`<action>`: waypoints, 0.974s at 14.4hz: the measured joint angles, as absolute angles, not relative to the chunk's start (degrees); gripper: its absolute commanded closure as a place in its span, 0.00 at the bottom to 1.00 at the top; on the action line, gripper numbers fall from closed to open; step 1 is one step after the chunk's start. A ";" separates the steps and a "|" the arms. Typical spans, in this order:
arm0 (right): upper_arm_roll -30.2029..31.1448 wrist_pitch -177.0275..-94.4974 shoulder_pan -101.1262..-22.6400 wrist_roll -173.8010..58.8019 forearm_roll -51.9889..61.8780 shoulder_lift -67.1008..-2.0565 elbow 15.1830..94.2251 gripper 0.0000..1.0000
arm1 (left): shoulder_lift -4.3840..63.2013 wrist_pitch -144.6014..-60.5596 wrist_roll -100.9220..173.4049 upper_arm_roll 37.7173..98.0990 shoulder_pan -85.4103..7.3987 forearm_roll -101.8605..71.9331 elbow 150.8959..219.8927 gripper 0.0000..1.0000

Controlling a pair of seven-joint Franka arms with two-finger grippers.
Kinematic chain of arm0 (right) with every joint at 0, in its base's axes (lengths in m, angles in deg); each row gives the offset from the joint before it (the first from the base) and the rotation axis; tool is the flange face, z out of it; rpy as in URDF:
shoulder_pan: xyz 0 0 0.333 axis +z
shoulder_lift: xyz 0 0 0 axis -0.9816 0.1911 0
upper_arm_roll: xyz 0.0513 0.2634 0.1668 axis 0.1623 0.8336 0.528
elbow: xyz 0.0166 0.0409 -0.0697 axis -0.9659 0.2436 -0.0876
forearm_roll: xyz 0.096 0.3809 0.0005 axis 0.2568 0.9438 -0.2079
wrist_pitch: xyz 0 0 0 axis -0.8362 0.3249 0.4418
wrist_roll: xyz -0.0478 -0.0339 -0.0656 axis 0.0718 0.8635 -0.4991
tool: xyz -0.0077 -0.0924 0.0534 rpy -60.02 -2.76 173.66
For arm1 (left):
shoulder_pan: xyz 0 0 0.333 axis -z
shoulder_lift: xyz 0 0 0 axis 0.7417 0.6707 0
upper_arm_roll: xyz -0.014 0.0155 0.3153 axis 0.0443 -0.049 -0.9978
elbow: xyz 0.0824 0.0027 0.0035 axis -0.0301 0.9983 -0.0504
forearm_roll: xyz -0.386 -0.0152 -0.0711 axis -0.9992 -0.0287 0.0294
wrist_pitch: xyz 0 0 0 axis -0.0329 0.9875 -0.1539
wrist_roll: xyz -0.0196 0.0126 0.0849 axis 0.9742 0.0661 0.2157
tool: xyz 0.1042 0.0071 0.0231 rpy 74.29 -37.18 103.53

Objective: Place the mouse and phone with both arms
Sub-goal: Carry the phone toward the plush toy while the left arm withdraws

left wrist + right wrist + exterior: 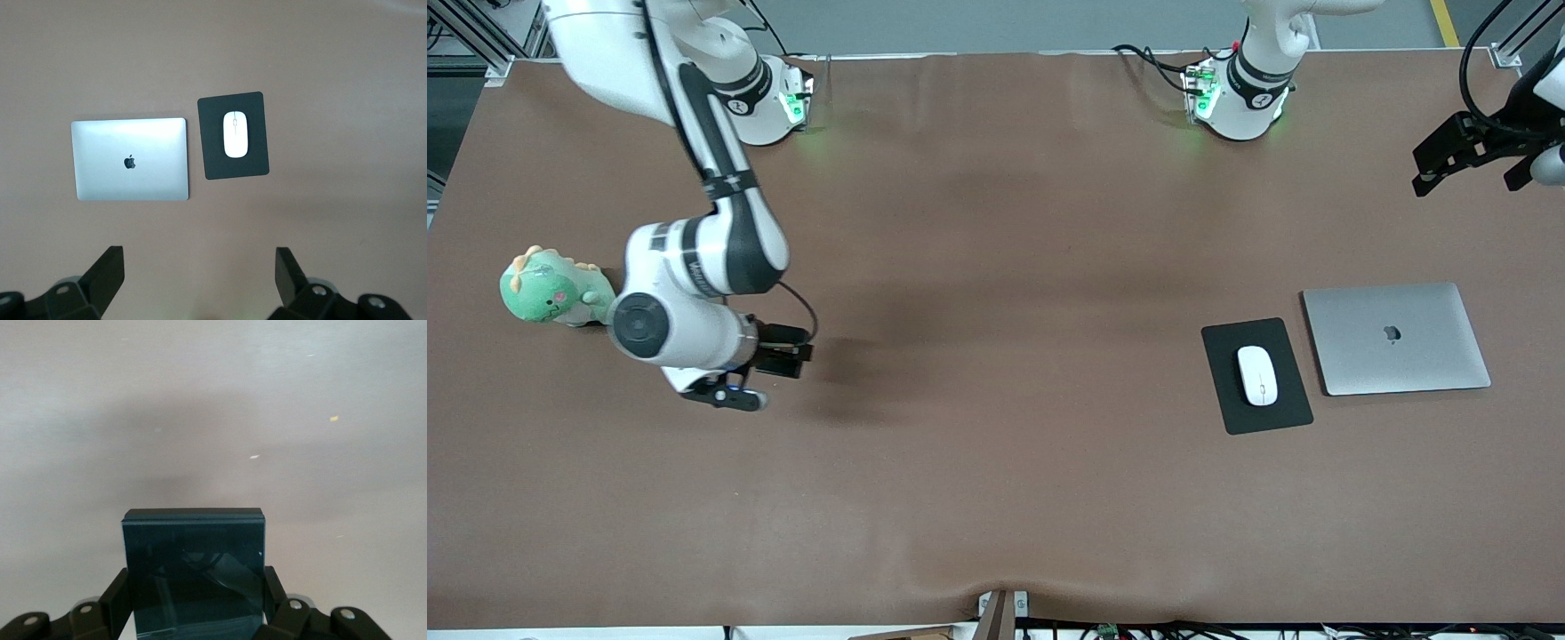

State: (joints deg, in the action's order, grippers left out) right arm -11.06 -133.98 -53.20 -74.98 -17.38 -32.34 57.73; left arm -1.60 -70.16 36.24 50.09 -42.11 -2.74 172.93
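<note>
The white mouse [1257,374] lies on a flat black pad [1227,418] toward the left arm's end of the table; it also shows in the left wrist view [235,134]. My right gripper [787,348] is shut on the black phone [193,567], one finger on each side [115,595], and holds it low over the bare table beside a green plush toy. In the front view the phone [790,340] shows as a small dark slab in the jaws. My left gripper [1463,153] hangs open and empty high over the left arm's end of the table, its own view [199,257] looking down on the mouse.
A closed silver laptop [1396,338] lies beside the black pad, toward the left arm's end. A green plush dinosaur [547,289] sits at the right arm's end, close to the right arm's wrist. The brown table [996,356] stretches bare between them.
</note>
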 measured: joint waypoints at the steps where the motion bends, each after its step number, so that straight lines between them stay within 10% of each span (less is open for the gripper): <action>1: -11.20 -134.15 -54.25 -73.24 -17.45 -32.84 58.84 1.00 | -1.82 -70.08 36.24 50.02 -42.12 -2.77 172.93 0.00; 14: -19.80 -150.08 -63.85 -47.43 -17.84 -33.65 73.27 1.00 | -2.02 -68.96 36.10 49.92 -42.11 -2.84 173.01 0.00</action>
